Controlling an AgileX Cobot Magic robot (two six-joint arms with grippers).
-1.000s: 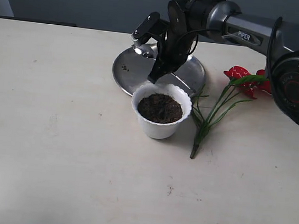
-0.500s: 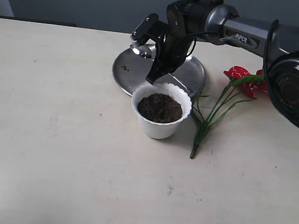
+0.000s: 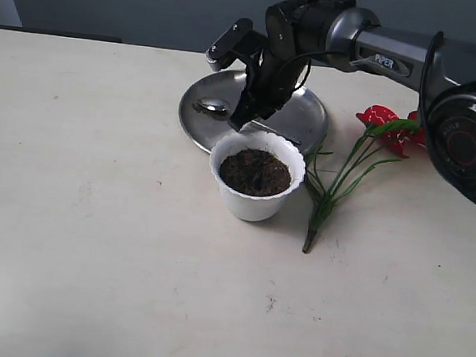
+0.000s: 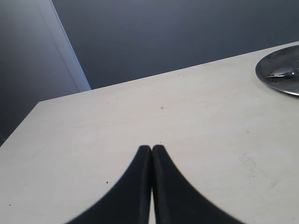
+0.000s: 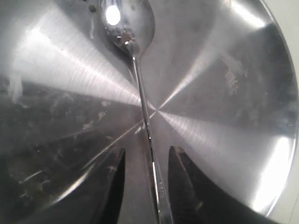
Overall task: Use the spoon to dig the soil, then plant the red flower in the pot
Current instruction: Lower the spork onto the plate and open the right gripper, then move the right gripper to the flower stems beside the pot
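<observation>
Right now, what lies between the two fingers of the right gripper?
The right wrist view shows the spoon handle running through the gap between the open right gripper fingers, touching neither. Under it is only the steel plate.

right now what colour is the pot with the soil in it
White, with a scalloped rim: the pot shows best in the exterior view, holding dark soil.

"PIPER" in white lettering, on right arm

spoon: polished metal | plate: brushed steel, scuffed | pot: smooth white plastic | table: matt
</observation>
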